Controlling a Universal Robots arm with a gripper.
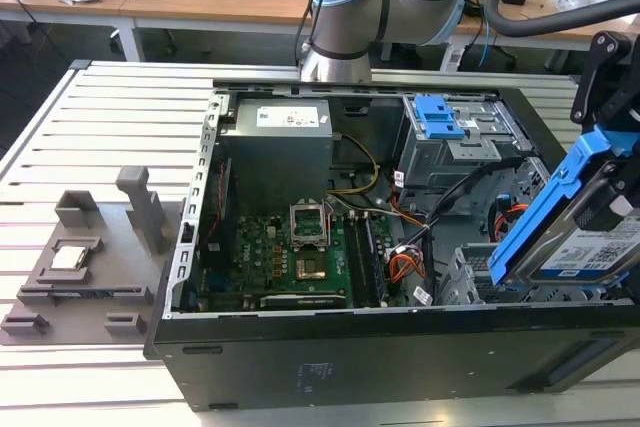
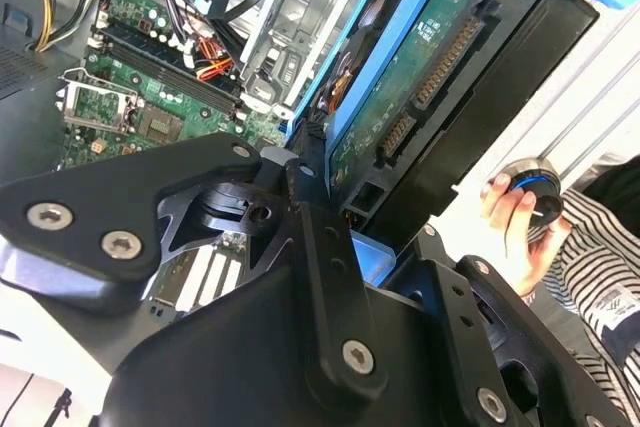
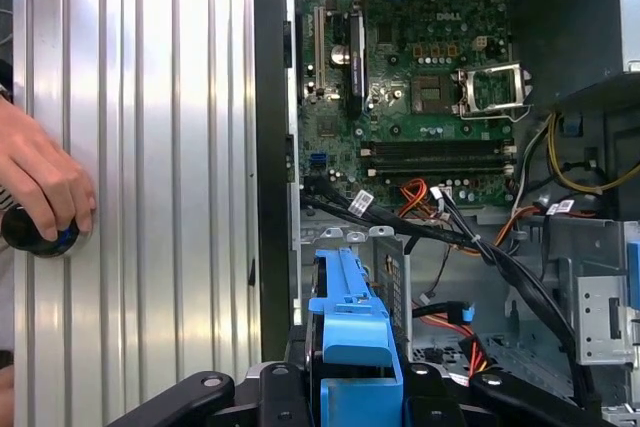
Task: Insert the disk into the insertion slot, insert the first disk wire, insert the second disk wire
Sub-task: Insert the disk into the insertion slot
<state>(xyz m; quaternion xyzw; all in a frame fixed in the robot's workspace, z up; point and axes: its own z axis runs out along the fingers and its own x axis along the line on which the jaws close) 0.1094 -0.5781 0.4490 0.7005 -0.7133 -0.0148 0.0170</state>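
Note:
The disk (image 1: 572, 247), a silver drive in a bright blue carrier frame, hangs tilted over the open computer case at the exterior view's right. My gripper (image 1: 617, 192) is shut on it. The second wrist view shows the disk's green circuit-board side (image 2: 425, 72) clamped between black fingers (image 2: 312, 197). The blue carrier (image 3: 350, 322) also appears in the first wrist view. The insertion slot (image 1: 462, 277), a low grey perforated cage, lies just below the disk, which stands apart from it. Black and orange wires (image 1: 405, 265) lie loose beside the slot.
A taller grey cage with a blue latch (image 1: 445, 127) stands behind the slot. The motherboard (image 1: 290, 262) and power supply (image 1: 278, 142) sit in the case. A grey fixture (image 1: 90, 257) rests on the slatted table. A person's hand (image 3: 40, 182) holds a round knob (image 3: 30, 232).

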